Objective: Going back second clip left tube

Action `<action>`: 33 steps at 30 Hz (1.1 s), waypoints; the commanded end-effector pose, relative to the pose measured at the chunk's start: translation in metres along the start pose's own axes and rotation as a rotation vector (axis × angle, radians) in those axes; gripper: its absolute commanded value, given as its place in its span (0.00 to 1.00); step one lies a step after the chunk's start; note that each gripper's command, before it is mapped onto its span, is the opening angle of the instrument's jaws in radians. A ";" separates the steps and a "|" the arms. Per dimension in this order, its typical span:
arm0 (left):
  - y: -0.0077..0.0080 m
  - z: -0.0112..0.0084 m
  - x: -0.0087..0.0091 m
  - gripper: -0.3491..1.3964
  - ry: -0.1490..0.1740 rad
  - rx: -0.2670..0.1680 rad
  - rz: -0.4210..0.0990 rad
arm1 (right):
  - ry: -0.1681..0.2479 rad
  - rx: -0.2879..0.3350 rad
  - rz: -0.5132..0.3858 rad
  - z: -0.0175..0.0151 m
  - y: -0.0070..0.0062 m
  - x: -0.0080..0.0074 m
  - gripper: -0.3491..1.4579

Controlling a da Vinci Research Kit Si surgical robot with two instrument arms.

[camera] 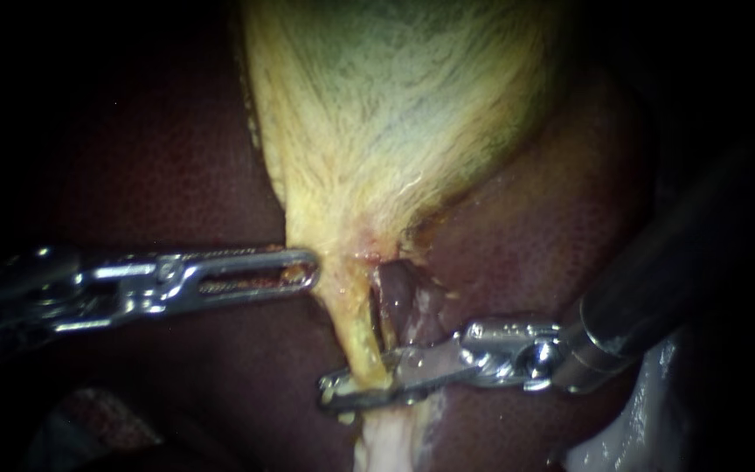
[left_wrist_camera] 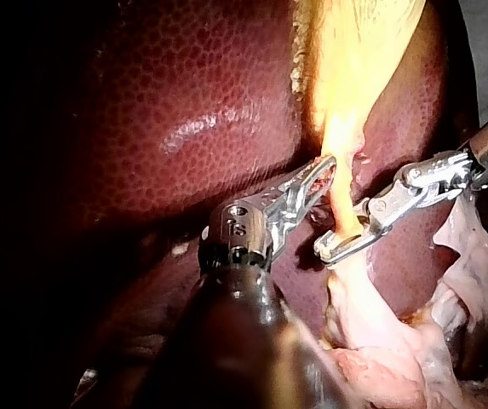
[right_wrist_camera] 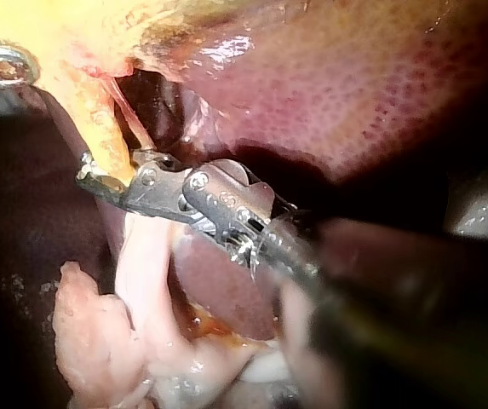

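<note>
The yellow gallbladder (camera: 386,114) narrows downward into the left tube (camera: 353,328), a thin yellow strand; a darker strand (camera: 386,306) runs just to its right. My left instrument (camera: 303,267) comes in from the left, and its slotted jaws lie together on the edge of the gallbladder's neck (left_wrist_camera: 333,136). My right instrument (camera: 351,391) reaches in from the right, low on the left tube, which passes between its jaws with both touching it. In the right wrist view the same jaws (right_wrist_camera: 103,175) hold the yellow tube (right_wrist_camera: 99,128). I cannot make out a clip apart from the jaws.
Dark red liver (camera: 561,236) lies all around the gallbladder and under both instruments. Pale loose tissue (left_wrist_camera: 380,332) hangs below the tube. The right instrument's thick shaft (camera: 657,280) crosses the lower right.
</note>
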 end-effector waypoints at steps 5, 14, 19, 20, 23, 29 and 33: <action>0.0000 -0.0001 0.0000 0.01 0.000 0.001 0.000 | 0.000 0.000 0.000 0.0000 0.0000 0.0000 0.00; 0.0000 0.0000 0.0000 0.01 0.000 0.001 0.000 | 0.055 0.020 -0.047 0.0005 0.0001 0.0003 0.41; 0.0000 0.0000 0.0000 0.01 0.000 0.001 0.000 | 0.116 0.034 -0.220 0.0009 0.0007 0.0007 0.49; 0.0000 0.0000 0.0000 0.01 0.000 0.001 0.000 | 0.117 0.036 -0.244 0.0010 0.0009 0.0007 0.50; 0.0000 -0.0001 0.0000 0.01 0.001 0.001 0.000 | 0.118 0.012 -0.337 0.0009 0.0015 0.0007 0.52; 0.0000 -0.0002 0.0000 0.01 0.001 0.001 0.000 | 0.114 0.009 -0.398 -0.0001 0.0019 0.0000 0.52; 0.0000 -0.0002 0.0000 0.01 0.001 0.001 0.001 | 0.114 0.004 -0.421 -0.0008 0.0020 -0.0002 0.52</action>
